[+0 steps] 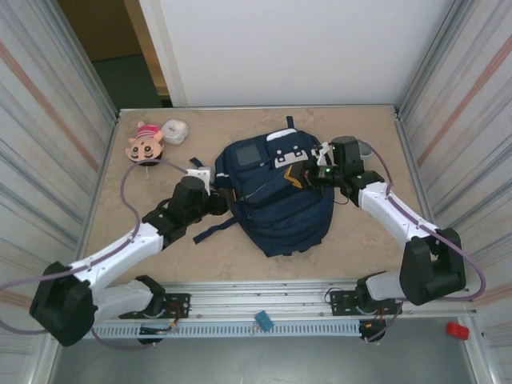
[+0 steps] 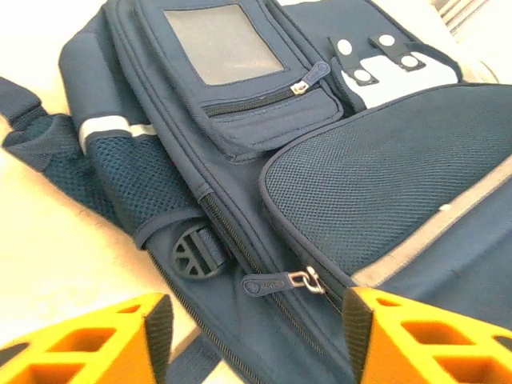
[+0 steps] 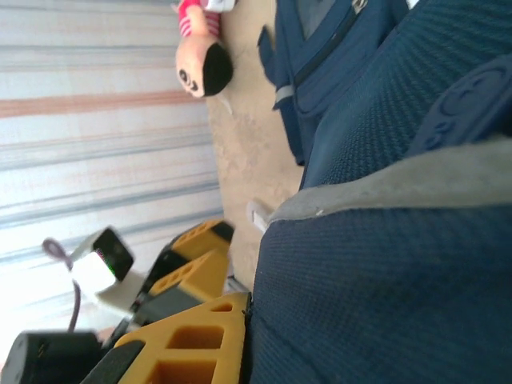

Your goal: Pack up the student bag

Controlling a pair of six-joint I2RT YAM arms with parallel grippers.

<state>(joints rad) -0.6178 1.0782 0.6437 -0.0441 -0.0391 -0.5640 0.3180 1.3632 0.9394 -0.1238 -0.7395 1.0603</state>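
Nearest you, at the front edge of the counter (image 1: 360, 232), your two arms are bolted side by side and reach to either side of the student bag (image 1: 276, 204). Your left gripper (image 2: 256, 320) hangs just over the bag's left side. Its orange fingers (image 2: 112, 340) stand apart with nothing between them. Below the gap lie a zipper pull (image 2: 276, 282) and a round black buckle (image 2: 194, 254). Your right gripper (image 1: 302, 176) sits at the bag's upper right, its fingers (image 3: 192, 344) pinched together on navy fabric that presses against the one finger you can see. The bag lies flat in the middle of the counter, front face up, with its grey square patch (image 1: 250, 154) and white buckle tabs (image 1: 286, 154) toward the far end. Beyond it, in the far left corner, a small doll (image 1: 145, 142) lies beside a white rounded case (image 1: 174, 131).
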